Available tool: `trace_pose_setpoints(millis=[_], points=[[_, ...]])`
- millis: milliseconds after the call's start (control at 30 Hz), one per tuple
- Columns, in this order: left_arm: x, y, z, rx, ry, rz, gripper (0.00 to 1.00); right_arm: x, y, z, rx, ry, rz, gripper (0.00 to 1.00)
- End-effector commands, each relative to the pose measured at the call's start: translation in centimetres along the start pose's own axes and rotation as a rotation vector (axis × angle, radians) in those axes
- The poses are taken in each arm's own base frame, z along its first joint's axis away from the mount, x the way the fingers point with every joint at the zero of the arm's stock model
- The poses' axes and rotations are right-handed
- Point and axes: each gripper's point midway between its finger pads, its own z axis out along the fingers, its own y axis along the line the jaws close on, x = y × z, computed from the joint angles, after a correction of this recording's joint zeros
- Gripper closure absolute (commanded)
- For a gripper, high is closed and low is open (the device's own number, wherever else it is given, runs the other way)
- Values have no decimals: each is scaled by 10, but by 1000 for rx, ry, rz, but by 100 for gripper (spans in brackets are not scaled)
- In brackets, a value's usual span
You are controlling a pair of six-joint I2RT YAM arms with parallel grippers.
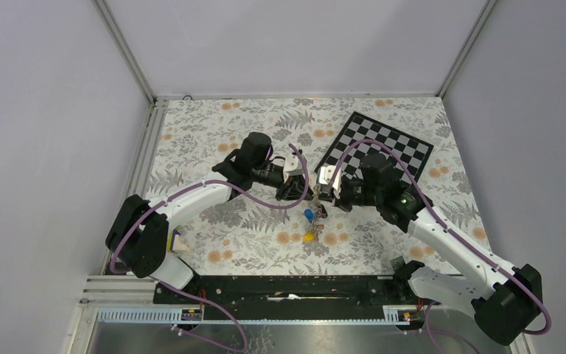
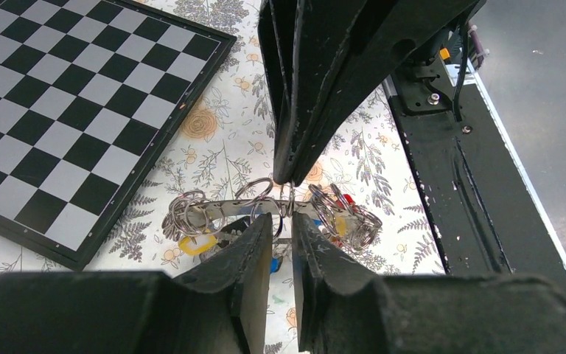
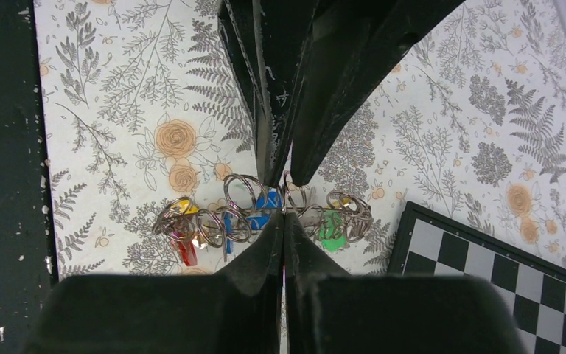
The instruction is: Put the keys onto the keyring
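The keyring [image 2: 228, 206] is held edge-on in the air between both grippers, and it also shows in the right wrist view [image 3: 309, 214]. Several small split rings hang on it with keys: yellow [image 2: 197, 242], red [image 3: 186, 252], blue [image 3: 269, 200] and green [image 3: 332, 228]. My right gripper [image 3: 284, 215] is shut on the keyring's middle. My left gripper [image 2: 286, 220] meets it from the other side, its jaws a narrow gap apart around a thin split ring at the keyring's edge. From above, both grippers [image 1: 315, 196] meet, with a blue key [image 1: 308, 214] and a yellow key [image 1: 309, 237] dangling below.
A black-and-white chequered board [image 1: 383, 144] lies on the flowered table behind the right arm. A black rail [image 1: 287, 287] runs along the table's near edge. Grey walls close in the left, right and back sides.
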Motion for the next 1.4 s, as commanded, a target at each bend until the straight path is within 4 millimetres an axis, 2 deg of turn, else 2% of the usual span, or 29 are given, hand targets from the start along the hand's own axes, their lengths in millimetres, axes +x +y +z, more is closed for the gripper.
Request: trace_pose_setpoints(millis=[0, 267, 533, 667, 767, 867, 967, 1033, 1133, 1267, 1367], points=[[-25, 0, 3, 34, -52, 61, 76, -34, -8, -5, -6, -96, 6, 100], [-26, -5, 8, 57, -55, 61, 70, -33, -10, -4, -12, -97, 34, 100], [-26, -4, 14, 67, -51, 47, 86, -33, -10, -2, -24, -105, 66, 100], [-27, -4, 17, 77, -53, 38, 100, -33, -10, -2, -26, -106, 80, 100], [-28, -6, 16, 81, -56, 36, 100, -36, -16, -5, -8, -117, 104, 100], [-38, -8, 9, 90, -106, 13, 100, -42, -27, -15, 38, -149, 138, 87], [-64, -9, -8, 93, -237, -65, 100, -51, -33, -25, 58, -183, 175, 71], [-81, -16, -19, 110, -329, -136, 100, -61, -35, -31, 55, -222, 202, 62], [-97, -28, -28, 141, -430, -140, 100, -71, -36, -37, 36, -264, 250, 59], [-103, -40, -34, 177, -511, -202, 100, -82, -32, -40, -19, -303, 273, 58], [-103, -37, -34, 169, -543, -249, 100, -87, -26, -42, -69, -324, 272, 59]])
